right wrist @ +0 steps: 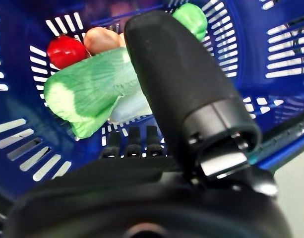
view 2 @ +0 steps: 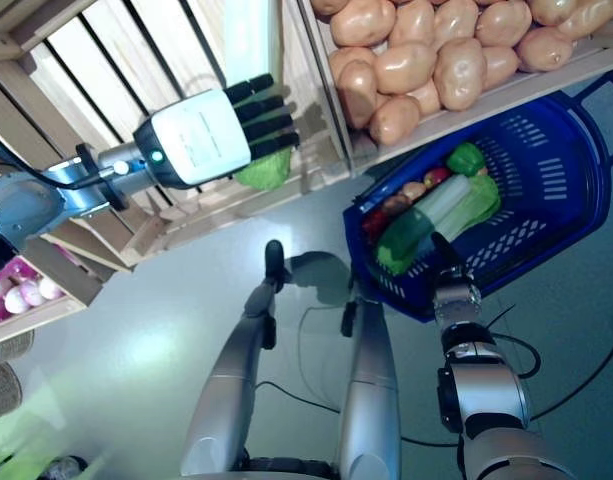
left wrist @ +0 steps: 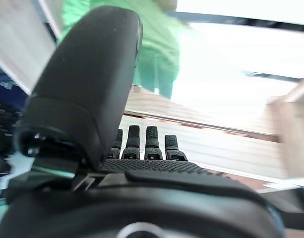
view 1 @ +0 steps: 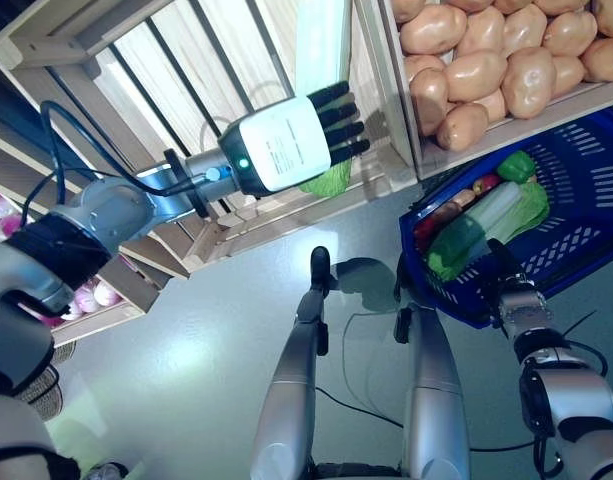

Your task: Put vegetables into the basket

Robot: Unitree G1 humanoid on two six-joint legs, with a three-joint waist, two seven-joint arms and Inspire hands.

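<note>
— What can't be made out?
— The left hand (view 1: 286,142) covers most of the green vegetable (view 1: 329,180); its grip is unclear.
— And the right hand (view 2: 449,272)?
— Its fingers reach over the blue basket (view 2: 556,165) rim. The potatoes (view 1: 506,60) run off the top edge.

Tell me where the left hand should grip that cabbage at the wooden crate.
Probably around the pale stalk section of the cabbage, just above its green leafy end. The long body suits a wrap across its width. The left hand is already there, coming from the left, fingers reaching across it.
</note>
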